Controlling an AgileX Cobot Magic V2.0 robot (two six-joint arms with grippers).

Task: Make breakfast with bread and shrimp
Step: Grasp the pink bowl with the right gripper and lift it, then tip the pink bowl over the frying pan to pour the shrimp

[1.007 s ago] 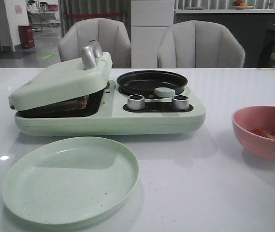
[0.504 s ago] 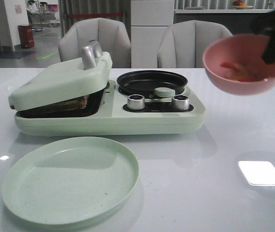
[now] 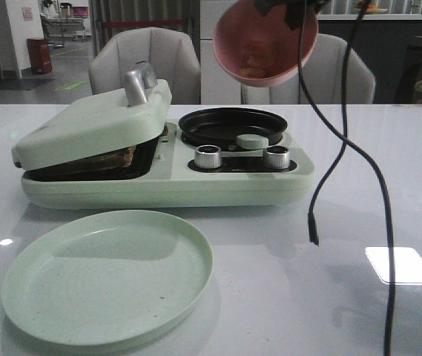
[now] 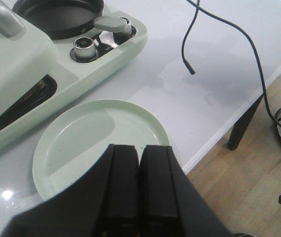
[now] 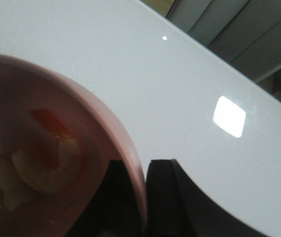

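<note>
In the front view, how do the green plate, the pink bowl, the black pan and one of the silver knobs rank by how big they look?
1. Plate, though it is nearest the camera.
2. and 3. Pan and bowl: alike in width, so I won't rank them.
4. Knob, clearly smallest.

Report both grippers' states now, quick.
Left gripper: shut, holding nothing, raised, pointing towards the plate.
Right gripper: shut on the rim of the bowl, which holds the shrimp.
</note>
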